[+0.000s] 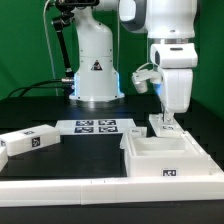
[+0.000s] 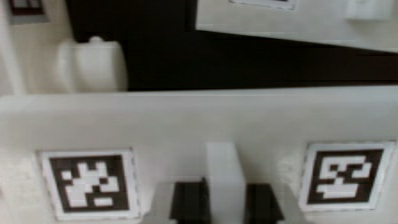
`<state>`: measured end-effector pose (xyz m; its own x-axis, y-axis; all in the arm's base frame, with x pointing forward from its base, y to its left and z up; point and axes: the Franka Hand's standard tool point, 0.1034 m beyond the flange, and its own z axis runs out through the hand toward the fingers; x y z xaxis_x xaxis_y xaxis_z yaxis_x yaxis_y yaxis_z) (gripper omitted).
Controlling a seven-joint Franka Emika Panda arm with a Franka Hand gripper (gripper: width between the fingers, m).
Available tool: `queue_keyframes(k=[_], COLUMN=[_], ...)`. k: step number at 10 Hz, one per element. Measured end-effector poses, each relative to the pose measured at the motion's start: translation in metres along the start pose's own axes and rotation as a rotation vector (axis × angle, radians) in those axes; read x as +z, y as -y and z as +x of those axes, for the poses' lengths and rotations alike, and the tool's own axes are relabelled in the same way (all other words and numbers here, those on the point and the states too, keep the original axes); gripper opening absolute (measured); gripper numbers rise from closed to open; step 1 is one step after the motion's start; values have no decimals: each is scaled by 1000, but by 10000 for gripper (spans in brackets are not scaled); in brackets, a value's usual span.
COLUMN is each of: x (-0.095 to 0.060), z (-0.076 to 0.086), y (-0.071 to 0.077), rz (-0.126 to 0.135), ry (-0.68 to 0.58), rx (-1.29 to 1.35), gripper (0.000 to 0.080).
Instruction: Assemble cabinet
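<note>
The cabinet (image 1: 170,157) is a white boxy part with a recessed tray and a small marker tag on its front, standing at the exterior view's right. My gripper (image 1: 164,122) points straight down over its back edge. In the wrist view the two dark fingers (image 2: 187,205) are shut on a thin upright white rib (image 2: 222,165) of the cabinet part. The gripper (image 2: 222,192) sits between two marker tags (image 2: 86,182) on the white face.
A loose white panel (image 1: 25,142) with a tag lies at the exterior view's left. The marker board (image 1: 95,126) lies in front of the arm's base (image 1: 95,75). The wrist view shows a white rounded piece (image 2: 89,65) and another tagged white part (image 2: 294,12) beyond.
</note>
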<state>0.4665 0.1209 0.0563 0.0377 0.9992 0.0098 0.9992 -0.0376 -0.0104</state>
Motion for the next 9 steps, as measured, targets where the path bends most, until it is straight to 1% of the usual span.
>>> queue_keyframes(k=[1,2,6,7,9], x=[2,1,1,0,0], z=[-1,-2,-1,3,5], y=[-4,-5,-5,-7,-14], rz=[-10,-14,-15,-14,-19], ry=[-8,-8,-9,-9,-12], rx=[-47,-34,-21,25,79], gripper=[70,70,70,70,70])
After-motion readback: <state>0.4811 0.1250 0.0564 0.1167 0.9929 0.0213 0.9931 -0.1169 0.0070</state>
